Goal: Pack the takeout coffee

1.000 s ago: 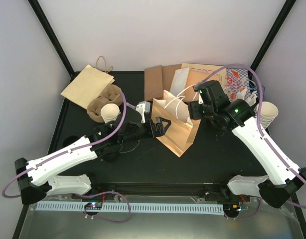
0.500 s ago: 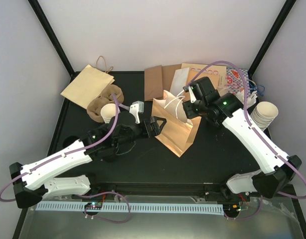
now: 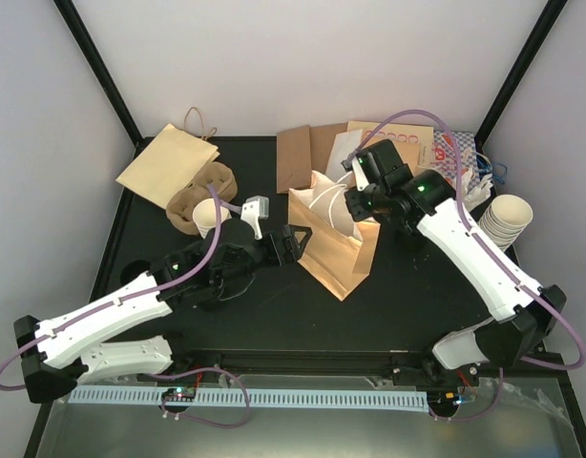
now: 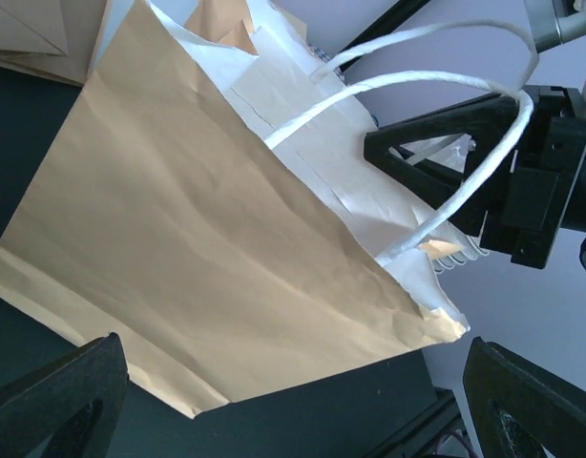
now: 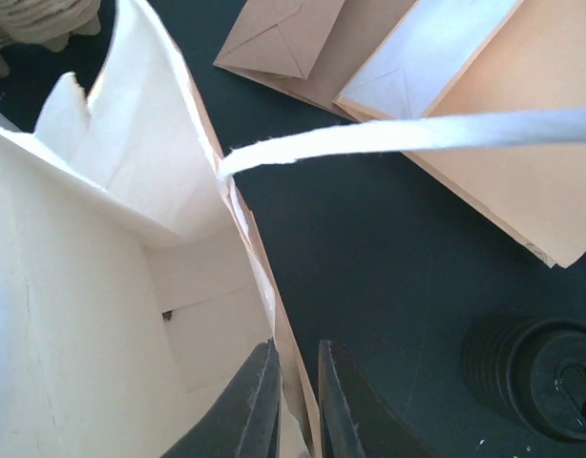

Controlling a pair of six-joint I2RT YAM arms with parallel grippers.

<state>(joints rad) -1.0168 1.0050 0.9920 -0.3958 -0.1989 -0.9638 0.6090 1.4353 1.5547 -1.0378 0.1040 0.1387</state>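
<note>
A tan paper bag [image 3: 336,250] with white handles stands open mid-table, leaning. My right gripper [image 3: 348,205] is at its far rim. In the right wrist view its fingers [image 5: 296,348] straddle the bag's wall [image 5: 260,277], closed on it to a narrow gap, one finger inside the white interior. My left gripper [image 3: 298,239] is open beside the bag's near left face [image 4: 207,239], apart from it, its fingertips [image 4: 54,401] at the frame's lower corners. A stack of round black sip lids [image 5: 551,377] sits on the table right of the bag; no cup shows under it.
A brown pulp carrier [image 3: 190,198] at the back left holds a lidless cream cup [image 3: 209,215]. A flat brown bag [image 3: 169,162] lies behind it. Flat bags and envelopes [image 3: 303,153] cover the back. A stack of cream cups [image 3: 508,219] stands at the right.
My right gripper moved left and down onto the bag's far rim and closed over its wall. The left arm drew back slightly to the left, still open.
</note>
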